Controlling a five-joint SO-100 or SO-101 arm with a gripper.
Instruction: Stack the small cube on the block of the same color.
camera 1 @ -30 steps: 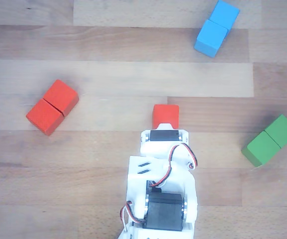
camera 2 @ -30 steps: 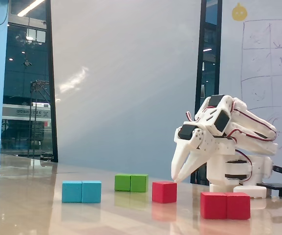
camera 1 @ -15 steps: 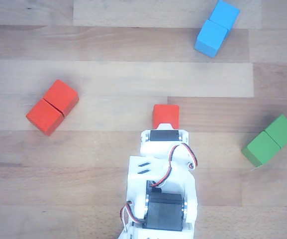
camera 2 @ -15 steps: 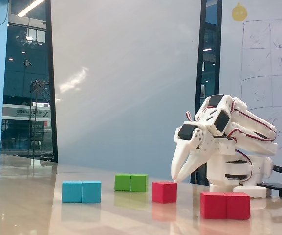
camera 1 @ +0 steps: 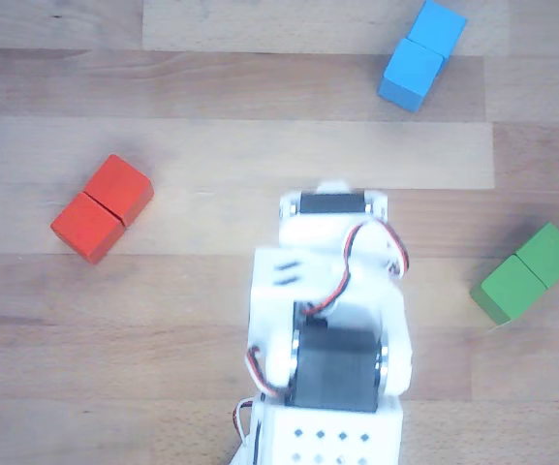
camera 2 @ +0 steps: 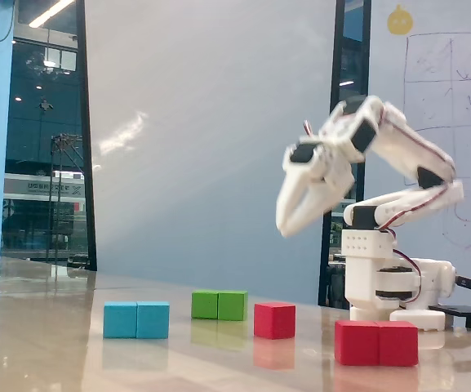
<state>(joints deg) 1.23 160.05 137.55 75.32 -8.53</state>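
Note:
In the fixed view the small cube [camera 2: 274, 319], plain red, rests on the table by itself. High above it and slightly to the right, my gripper [camera 2: 286, 231] points down, motion-blurred; its fingers read as one tapered mass with nothing between them. The block of the same color [camera 2: 376, 342], red with a seam across its middle, lies to the cube's right, nearer the camera. In the other view this red block [camera 1: 102, 208] lies at the left, and my white wrist [camera 1: 329, 281] covers the small cube and the fingertips.
A blue two-cube block [camera 1: 421, 54] lies at the top right of the other view and a green one [camera 1: 529, 272] at the right edge. In the fixed view the blue block [camera 2: 136, 319] and the green block [camera 2: 219, 305] sit left of the cube. The arm's base [camera 2: 382, 286] stands behind.
The arm has lifted: the gripper rose from table height beside the small cube to well above it. In the other view the wrist moved up-frame and now covers the cube. No block moved.

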